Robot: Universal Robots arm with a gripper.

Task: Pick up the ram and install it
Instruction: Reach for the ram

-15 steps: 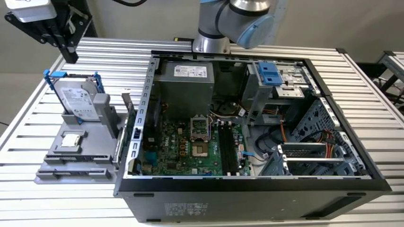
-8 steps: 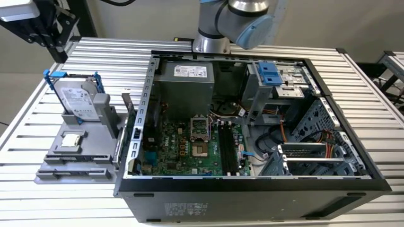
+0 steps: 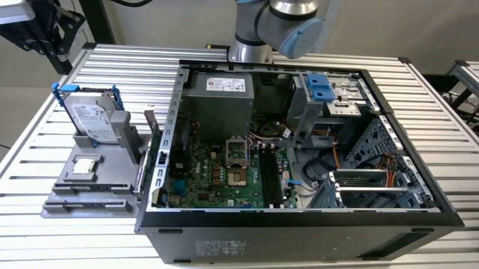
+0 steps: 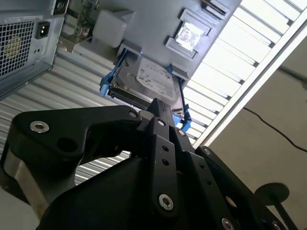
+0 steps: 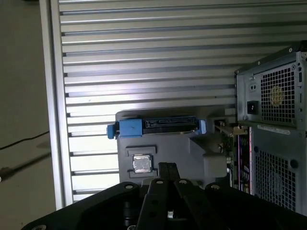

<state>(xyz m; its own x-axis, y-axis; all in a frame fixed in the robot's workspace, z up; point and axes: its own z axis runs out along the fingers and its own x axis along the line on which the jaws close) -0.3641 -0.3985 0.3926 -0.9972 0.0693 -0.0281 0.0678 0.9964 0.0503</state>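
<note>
The ram [image 3: 150, 122] is a thin stick standing on edge at the front end of the grey holder [image 3: 90, 190]; in the first wrist view the ram [image 5: 238, 153] is out of sight. My black gripper [image 3: 45, 28] hangs high over the table at the exterior view's far left, well above the holder. In both wrist views my gripper [image 5: 167, 166] [image 4: 160, 106] has its fingers together with nothing between them. The black memory slots [image 3: 271, 176] lie on the green motherboard inside the open case.
The open computer case [image 3: 299, 216] fills the middle of the slatted metal table [image 3: 120, 61]. The holder also carries a silver hard drive in a blue frame [image 3: 91, 115] and a small square processor chip [image 3: 84, 165]. The arm's base [image 3: 250, 50] stands behind the case.
</note>
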